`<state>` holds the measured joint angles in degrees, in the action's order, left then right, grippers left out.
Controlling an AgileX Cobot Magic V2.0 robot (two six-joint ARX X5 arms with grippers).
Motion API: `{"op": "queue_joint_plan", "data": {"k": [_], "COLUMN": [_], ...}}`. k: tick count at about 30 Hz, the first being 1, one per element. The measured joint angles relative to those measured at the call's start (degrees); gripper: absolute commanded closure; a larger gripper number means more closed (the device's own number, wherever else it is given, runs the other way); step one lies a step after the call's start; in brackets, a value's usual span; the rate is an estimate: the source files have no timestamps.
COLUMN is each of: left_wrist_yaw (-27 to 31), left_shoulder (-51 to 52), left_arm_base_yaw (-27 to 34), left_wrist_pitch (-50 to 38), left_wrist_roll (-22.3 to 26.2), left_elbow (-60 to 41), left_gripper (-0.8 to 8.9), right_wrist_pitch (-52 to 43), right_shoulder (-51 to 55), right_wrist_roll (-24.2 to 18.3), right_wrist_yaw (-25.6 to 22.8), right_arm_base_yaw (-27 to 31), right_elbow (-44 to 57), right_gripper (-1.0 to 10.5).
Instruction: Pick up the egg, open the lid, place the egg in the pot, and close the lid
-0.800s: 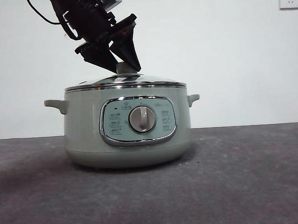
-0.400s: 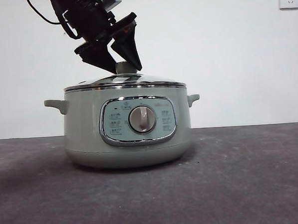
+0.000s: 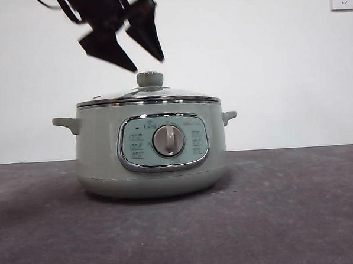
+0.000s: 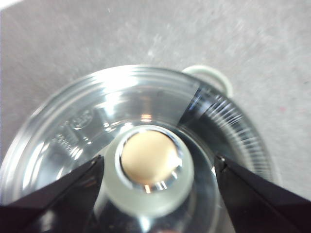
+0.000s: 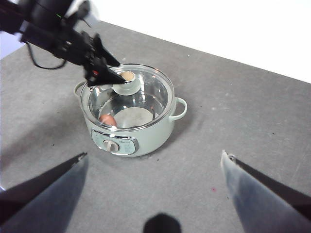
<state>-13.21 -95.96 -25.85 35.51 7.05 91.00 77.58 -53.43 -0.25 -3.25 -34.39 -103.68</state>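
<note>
L gripper (image 3: 141, 64) now up off lid (image 3: 147, 97) knob, jaws apart.

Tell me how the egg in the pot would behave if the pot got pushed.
The egg would probably roll: it is a smooth oval lying loose on the pot's floor, near the wall. It looks light beside the pot, so a small shove might move it. It may crack against the wall. The lid sits closed, so it likely stays inside.

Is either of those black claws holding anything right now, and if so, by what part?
Nothing is held. The left gripper hangs open above the lid's knob, clear of it. The right gripper is open, far from the pot.
</note>
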Motion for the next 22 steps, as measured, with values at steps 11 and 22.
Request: {"op": "queue_joint_plan", "data": {"k": [11,22], "left_wrist_yaw": [-1.2,-8.2], "left_shoulder": [19.4,32.8], "left_arm_base_yaw": [0.2,0.2], "left_wrist_pitch": [19.2,31.2], "left_wrist_roll": [-0.7,-2.4], "left_elbow": [0.0,0.0], "left_gripper": [4.36,4.41], "right_wrist_pitch": [0.0,0.0], "right_shoulder": [-0.6,-1.1], "right_wrist_roll": [0.0,0.1], "right_wrist_yaw": [0.3,6.7], "right_arm_base_yaw": [0.0,0.0], "right_elbow": [0.0,3.2], "right_gripper": [4.8,5.6]}}
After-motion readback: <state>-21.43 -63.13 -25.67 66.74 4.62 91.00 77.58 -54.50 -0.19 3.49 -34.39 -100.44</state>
